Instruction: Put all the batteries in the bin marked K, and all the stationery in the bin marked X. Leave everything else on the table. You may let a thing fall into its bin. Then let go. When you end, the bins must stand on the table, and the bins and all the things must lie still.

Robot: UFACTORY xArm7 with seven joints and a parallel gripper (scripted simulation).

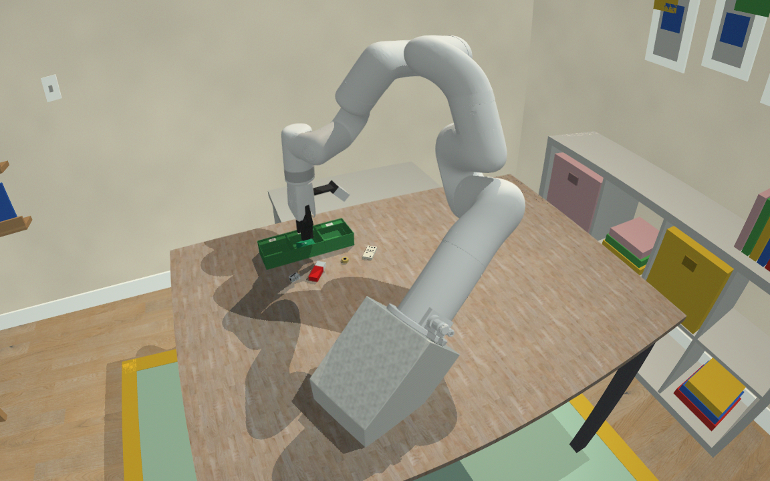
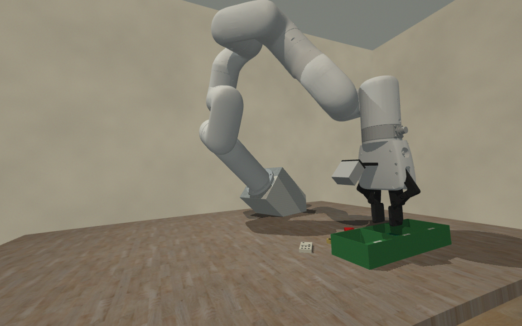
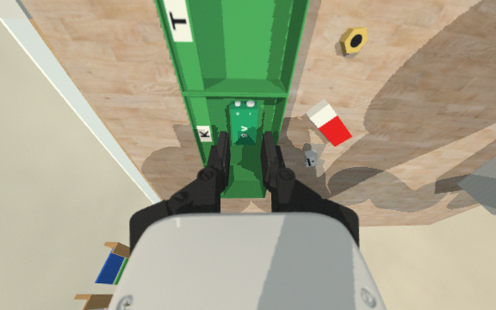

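Note:
A green 9 V battery lies flat on the floor of the compartment marked K in the green row of bins. My gripper hangs just above that compartment, with its fingers a little apart and nothing between them; it also shows in the side view. A red and white eraser and a small grey pencil sharpener lie on the table beside the bins. The label X is not in view.
The compartment marked T is next to K. A yellow nut and a white domino lie on the table near the bins. The table's far edge runs close behind the bins. The arm's base stands on the near side.

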